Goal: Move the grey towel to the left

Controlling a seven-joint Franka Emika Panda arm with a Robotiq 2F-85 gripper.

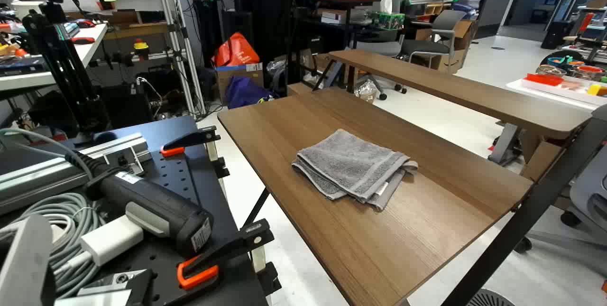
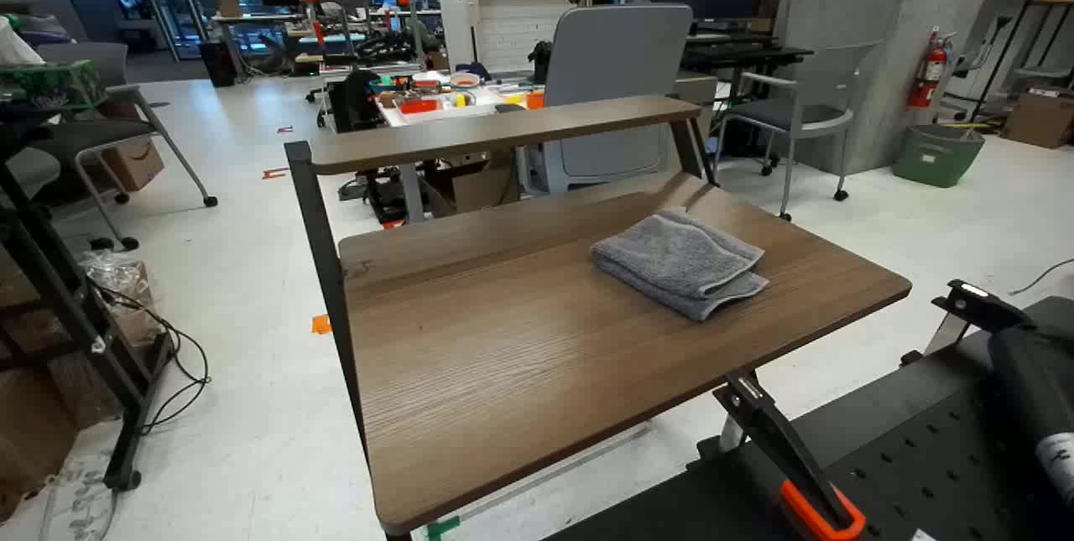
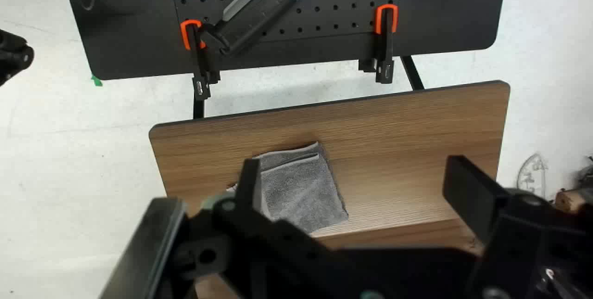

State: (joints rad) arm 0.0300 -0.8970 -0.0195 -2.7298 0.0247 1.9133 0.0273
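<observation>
A folded grey towel (image 1: pixel 353 164) lies flat on the brown wooden table. It also shows in an exterior view (image 2: pixel 680 254), nearer one end of the tabletop. In the wrist view the towel (image 3: pixel 301 190) lies left of centre, partly hidden behind the left finger. My gripper (image 3: pixel 354 164) is open, its two black fingers wide apart with nothing between them. It is above the table and apart from the towel. The gripper does not show in either exterior view.
The wooden table (image 2: pixel 470 373) has a raised shelf (image 1: pixel 450 85) along its far side and a dark slanted leg (image 1: pixel 531 211). A black bench (image 3: pixel 444 21) with orange-tipped clamps (image 3: pixel 384 44) stands beside it across a gap. A black handheld device (image 1: pixel 151 201) and coiled cables (image 1: pixel 71 230) lie on it.
</observation>
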